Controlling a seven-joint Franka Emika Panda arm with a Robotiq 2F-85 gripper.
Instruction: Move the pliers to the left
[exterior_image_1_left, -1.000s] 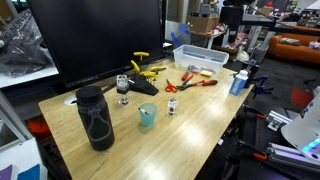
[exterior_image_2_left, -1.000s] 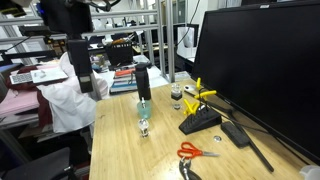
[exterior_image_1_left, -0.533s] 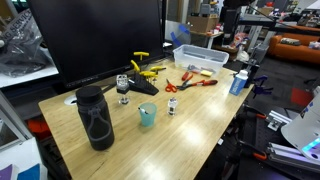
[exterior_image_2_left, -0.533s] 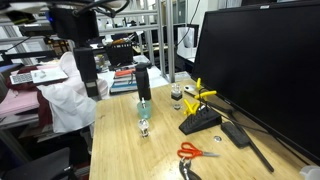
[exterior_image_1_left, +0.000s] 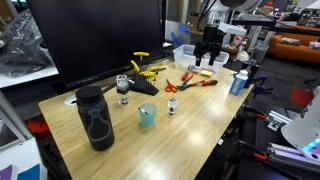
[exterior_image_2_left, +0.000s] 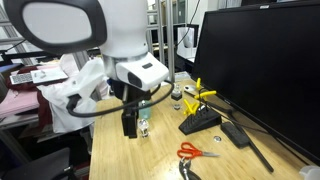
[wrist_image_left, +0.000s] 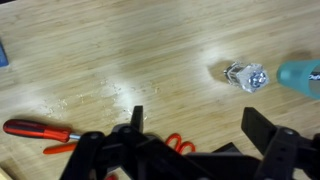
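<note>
The wooden table (exterior_image_1_left: 200, 135) carries everything. The black monitor (exterior_image_1_left: 95, 40) stands along one long edge. In an exterior view the white arm (exterior_image_2_left: 80, 30) fills the near foreground and hides a small part of the table, while the opposite camera shows it small and far off. A black bottle (exterior_image_1_left: 95, 120) stands at the near end there, and a clear bin (exterior_image_1_left: 200, 58) at the far end.

The tool (exterior_image_1_left: 210, 50) hangs in the air above the far part of the table and touches nothing. In the wrist view its two dark fingers (wrist_image_left: 135, 120) stand wide apart with bare wood between them.

The pliers (exterior_image_1_left: 198, 83) lie flat on the table just in front of the bin. Their long axis runs across that picture toward the blue bottle (exterior_image_1_left: 238, 82). The head is at the left end there. The wrist view shows less of them. The pliers (wrist_image_left: 40, 132) sit at lower left with only the edge of one orange handle showing. They run on toward the right, where the head is hidden behind the tool (wrist_image_left: 198, 122).

The yellow-handled tools (exterior_image_1_left: 145, 68) lie by the monitor. A teal cup (exterior_image_1_left: 147, 116) and a small glass (exterior_image_1_left: 172, 105) stand mid-table. The smaller red tool (exterior_image_1_left: 171, 88) lies just beside the pliers. The wrist view and both exterior views show its loop handles (wrist_image_left: 175, 145).
</note>
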